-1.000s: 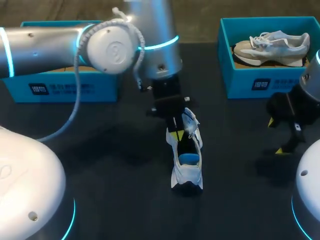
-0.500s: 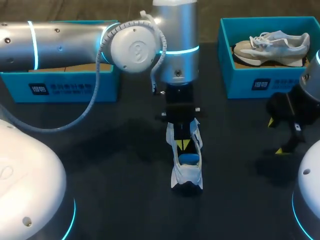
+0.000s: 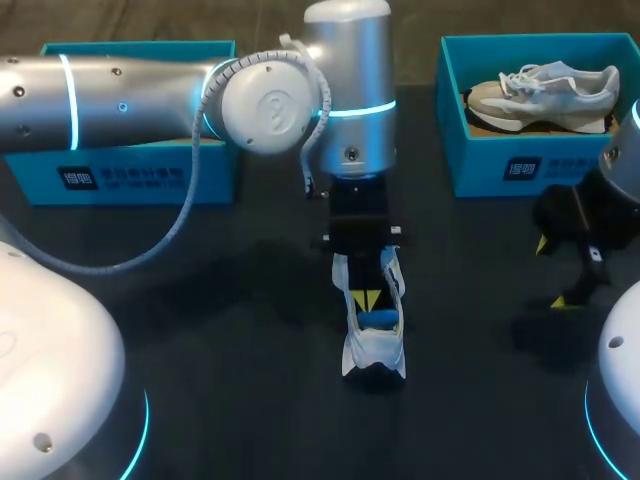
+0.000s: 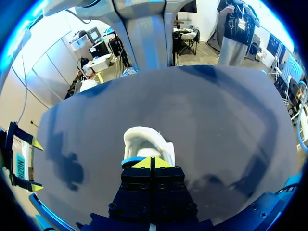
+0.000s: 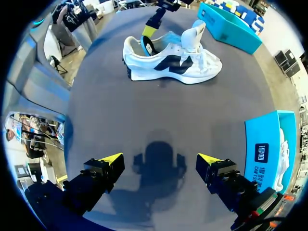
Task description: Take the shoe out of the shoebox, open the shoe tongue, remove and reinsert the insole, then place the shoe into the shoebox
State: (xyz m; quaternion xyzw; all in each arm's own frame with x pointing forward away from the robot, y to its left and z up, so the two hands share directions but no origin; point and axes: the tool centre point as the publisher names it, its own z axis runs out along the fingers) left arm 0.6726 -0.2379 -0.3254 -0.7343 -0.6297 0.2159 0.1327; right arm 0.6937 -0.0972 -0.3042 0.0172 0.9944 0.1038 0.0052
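- The left shoebox [image 3: 120,178] is standing in the upper left of the head view. It is half hidden behind the left arm [image 3: 130,90], which is reaching across to the middle of the table [image 3: 230,330].
- The left gripper [image 3: 366,298] is now pointing down at a slant into the mouth of the shoe [image 3: 374,352]. One second ago it was leaning at the tongue [image 3: 392,272], higher in the frame; since then it has been turning upright and going lower.
- Its yellow tips are pressing together with no gap, right over the blue insole [image 3: 377,318]. Whether they are pinching the insole's edge, I cannot tell.
- The shoe is standing in the centre of the frame, outside both boxes, with its heel toward the lower edge. It is not shifting between the pictures, and the tongue is standing up.
- In my judgement the tongue step is finished and the insole is being pushed back into the shoe.
- The right shoebox [image 3: 480,165], in the upper right, is holding a second shoe [image 3: 545,92].
- The right gripper [image 3: 552,272] is hanging at the right edge, wide open and holding nothing. It is staying where it was.
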